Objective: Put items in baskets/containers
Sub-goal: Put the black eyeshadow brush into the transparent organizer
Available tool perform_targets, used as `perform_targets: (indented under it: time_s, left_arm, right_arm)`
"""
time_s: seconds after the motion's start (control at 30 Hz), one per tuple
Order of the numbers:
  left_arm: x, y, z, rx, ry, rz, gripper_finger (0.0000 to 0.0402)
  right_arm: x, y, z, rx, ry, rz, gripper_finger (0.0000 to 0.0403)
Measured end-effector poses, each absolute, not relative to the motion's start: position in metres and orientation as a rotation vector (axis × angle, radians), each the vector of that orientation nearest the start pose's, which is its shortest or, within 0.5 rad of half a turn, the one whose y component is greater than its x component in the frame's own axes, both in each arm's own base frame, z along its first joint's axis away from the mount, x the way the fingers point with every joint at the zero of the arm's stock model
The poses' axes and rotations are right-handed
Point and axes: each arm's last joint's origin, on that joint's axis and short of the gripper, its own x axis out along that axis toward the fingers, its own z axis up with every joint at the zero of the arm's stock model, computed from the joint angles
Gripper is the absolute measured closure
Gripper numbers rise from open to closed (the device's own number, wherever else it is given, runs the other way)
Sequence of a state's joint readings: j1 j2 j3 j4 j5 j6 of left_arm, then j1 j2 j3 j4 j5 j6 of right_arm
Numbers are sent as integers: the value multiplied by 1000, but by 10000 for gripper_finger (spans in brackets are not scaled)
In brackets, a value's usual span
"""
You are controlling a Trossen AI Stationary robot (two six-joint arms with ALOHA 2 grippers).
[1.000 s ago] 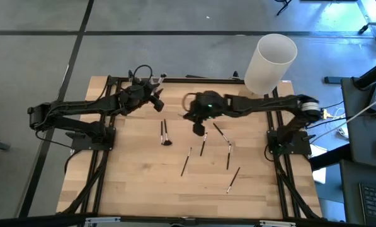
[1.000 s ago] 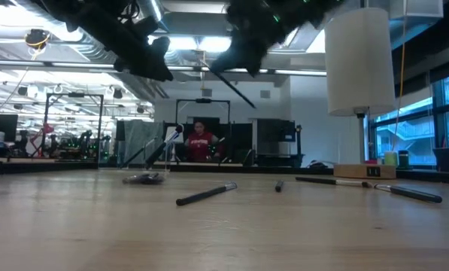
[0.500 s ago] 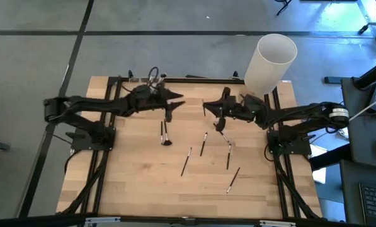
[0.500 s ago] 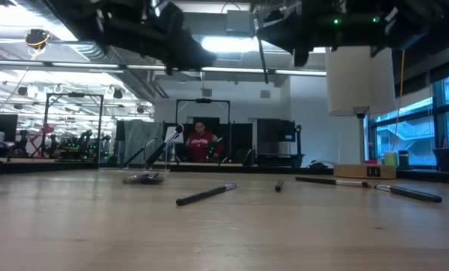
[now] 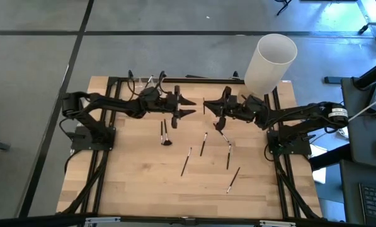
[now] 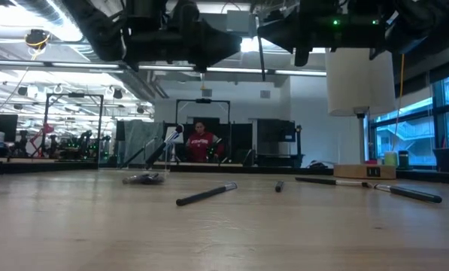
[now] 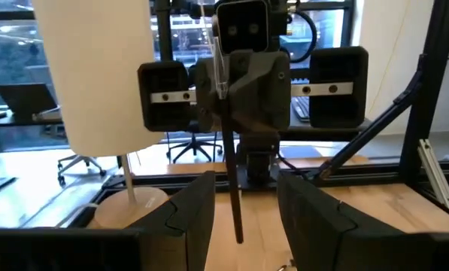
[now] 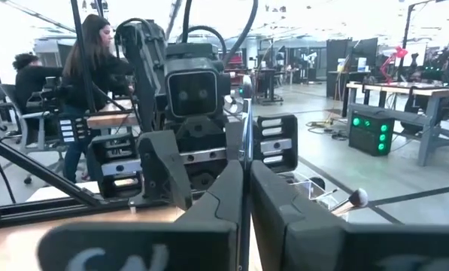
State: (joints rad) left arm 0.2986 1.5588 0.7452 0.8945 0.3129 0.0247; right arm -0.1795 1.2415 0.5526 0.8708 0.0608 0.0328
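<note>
Overhead, the right claw grasps a brush facing the open left claw, white cylinder nearby.

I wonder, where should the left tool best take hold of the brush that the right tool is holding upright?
Probably the dark lower shaft of the brush, which hangs free below the right tool. It stands nearly upright, so the open left tool, already facing it, could come in level and head-on, one finger to each side.
</note>
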Motion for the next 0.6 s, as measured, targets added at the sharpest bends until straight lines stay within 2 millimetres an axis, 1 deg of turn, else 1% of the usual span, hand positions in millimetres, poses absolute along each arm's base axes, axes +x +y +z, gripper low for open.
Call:
perform_targets:
  time_s: [0.17,0.37,0.6]
  left_arm:
    - [321,84,240,74,-84,-27,261]
    - [334,87,243,80,-97,-26,261]
    - [349,85,241,79,-97,-49,261]
  right_arm:
    - [252,-47,263,7,-198,-215,383]
    - [253,-46,263,1,-201,-183,382]
    - [253,-46,263,0,-198,-176,382]
